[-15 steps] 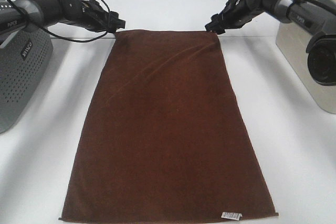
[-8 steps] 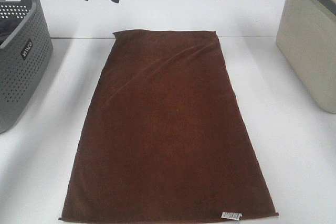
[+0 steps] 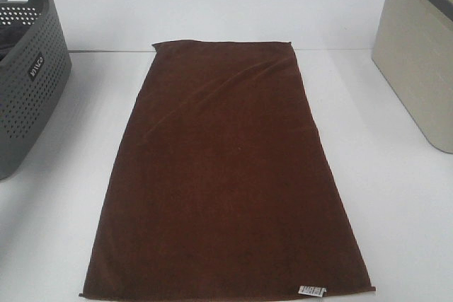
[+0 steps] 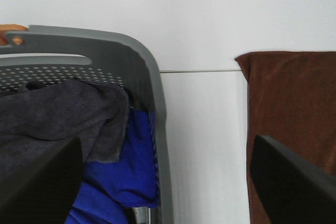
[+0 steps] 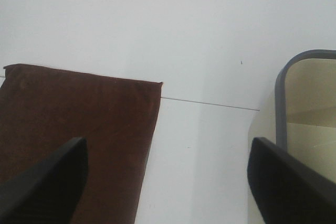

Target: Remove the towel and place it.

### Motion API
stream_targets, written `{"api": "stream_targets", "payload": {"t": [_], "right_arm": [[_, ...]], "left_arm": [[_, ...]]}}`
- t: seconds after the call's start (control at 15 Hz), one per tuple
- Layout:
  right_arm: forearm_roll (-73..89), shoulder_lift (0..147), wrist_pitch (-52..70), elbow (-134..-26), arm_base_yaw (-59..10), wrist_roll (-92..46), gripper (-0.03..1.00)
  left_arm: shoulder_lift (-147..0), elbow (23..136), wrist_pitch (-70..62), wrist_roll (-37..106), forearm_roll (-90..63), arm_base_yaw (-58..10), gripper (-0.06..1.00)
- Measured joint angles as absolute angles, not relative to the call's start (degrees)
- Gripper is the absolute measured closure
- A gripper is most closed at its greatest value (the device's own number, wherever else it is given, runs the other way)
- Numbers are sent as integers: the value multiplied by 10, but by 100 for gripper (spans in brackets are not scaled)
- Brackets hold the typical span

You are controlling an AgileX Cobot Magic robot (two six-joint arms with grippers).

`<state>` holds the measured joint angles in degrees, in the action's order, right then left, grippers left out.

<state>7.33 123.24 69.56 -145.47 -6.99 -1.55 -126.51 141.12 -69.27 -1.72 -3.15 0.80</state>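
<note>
- Standing at the far left of the white bench point(image 3: 396, 196), a grey perforated basket point(image 3: 28, 97) carries a small dark label point(image 3: 36, 66) with pale lettering on its wall; the letters are too blurred to read.
- Inside the basket, the left wrist view shows a dark grey cloth point(image 4: 58, 116) draped over a blue cloth point(image 4: 123, 174).
- The left gripper point(image 4: 168, 182) is out of the high view; its own camera shows two dark fingers point(image 4: 37, 187) spread wide apart with nothing between them, hanging over the basket's corner and the strip of bare bench beside the towel.
- The towel point(image 3: 226, 175) lies spread flat down the middle of the bench, long side running away from the camera, far hem at the bench's back edge and near hem at the bottom of the high view.
- A small white tag point(image 3: 311, 291) sits at the towel's near right corner; it bears print, too small to read.
- A few shallow creases run slantwise across the towel's far half.
- The right gripper point(image 5: 168, 182) also shows only in its wrist view: fingers point(image 5: 42, 182) released and wide, holding nothing, above the towel's far right corner and the bare bench next to it.
- A beige bin point(image 3: 417, 68) with a grey rim stands at the far right, well apart from the towel.
</note>
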Motion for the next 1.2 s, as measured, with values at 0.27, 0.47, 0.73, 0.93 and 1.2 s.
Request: {"api": "stream_targets", "payload": {"t": [0.27, 0.47, 0.73, 0.93, 1.2], "right_arm": [[83, 1069, 697, -1261, -70, -11, 17], [81, 906, 698, -1049, -70, -11, 17], [69, 638, 700, -797, -70, 5, 17], [69, 457, 700, -674, -70, 10, 17], [69, 210, 701, -556, -70, 17, 17]], "left_arm": [[-1179, 1294, -693, -11, -45, 9, 15], [-1062, 1134, -694, 0, -23, 9, 15], [-819, 884, -658, -6, -12, 9, 15], [-642, 741, -641, -9, -9, 9, 15], [-386, 567, -620, -9, 26, 9, 15]]}}
